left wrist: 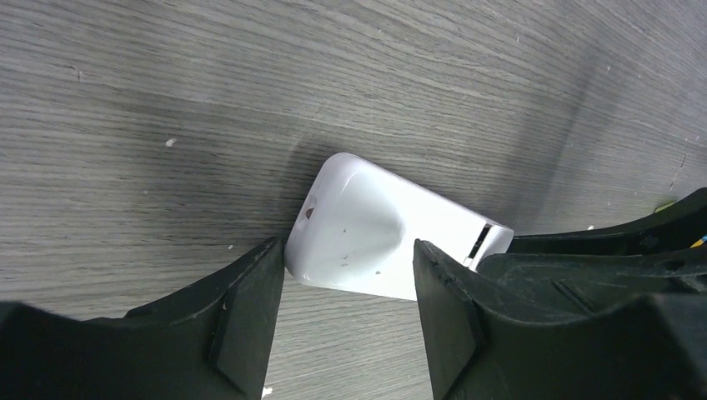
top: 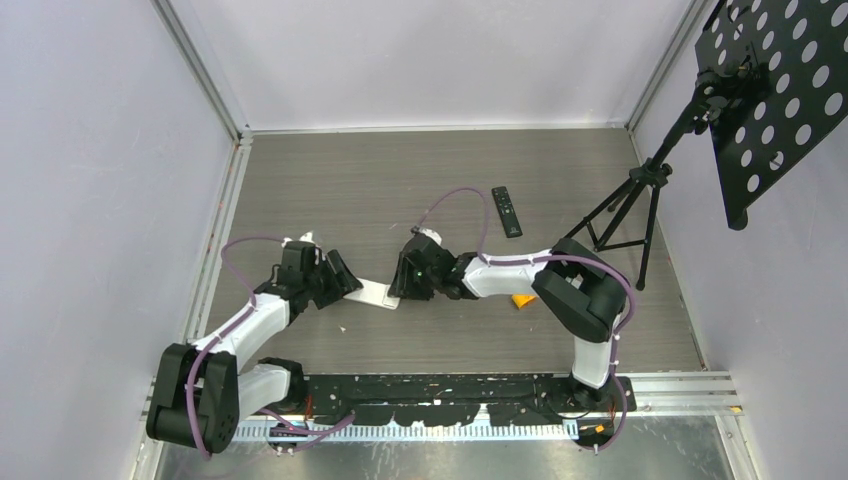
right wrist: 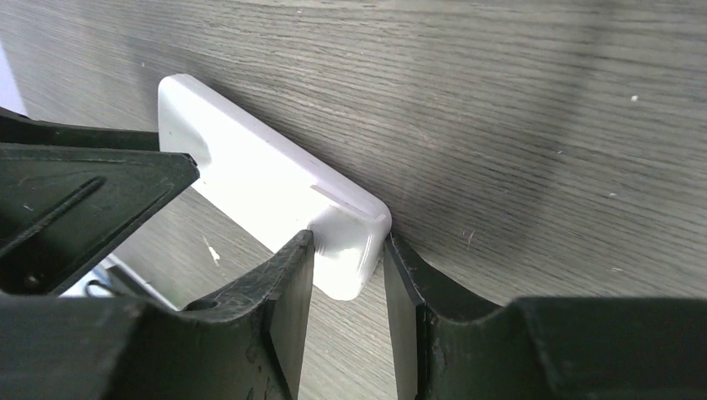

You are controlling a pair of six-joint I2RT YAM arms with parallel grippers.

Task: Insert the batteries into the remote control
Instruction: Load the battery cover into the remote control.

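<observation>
Top external first: where is the thing we're loading? — Jo

The white remote (top: 378, 294) lies flat on the worktop (top: 400, 180), nearer the arm bases than the black remote (top: 507, 210) and to its left, with an end effector at each end. No batteries that I can make out in any view (an orange piece (top: 522, 300) peeks from behind the right arm, nearer than the black remote, but it looks a wedge, not a cell). — Mei

And the holds? — Jo

The right end effector (right wrist: 348, 283) is partly open across one narrow end of the white remote. The left end effector (left wrist: 350, 283) has its jaws spread at the other end; whether they pinch the shell I cannot tell. — Mei

How will it handle? — Jo

My guess: light, rigid, glossy plastic with rounded corners, so apt to slip. Take it by the long flat edges, not the curved end. — Mei

Any writing? — Jo

None legible. Only a small reddish mark (left wrist: 310, 213) on the white shell; the black remote's buttons are too small to read. — Mei
</observation>
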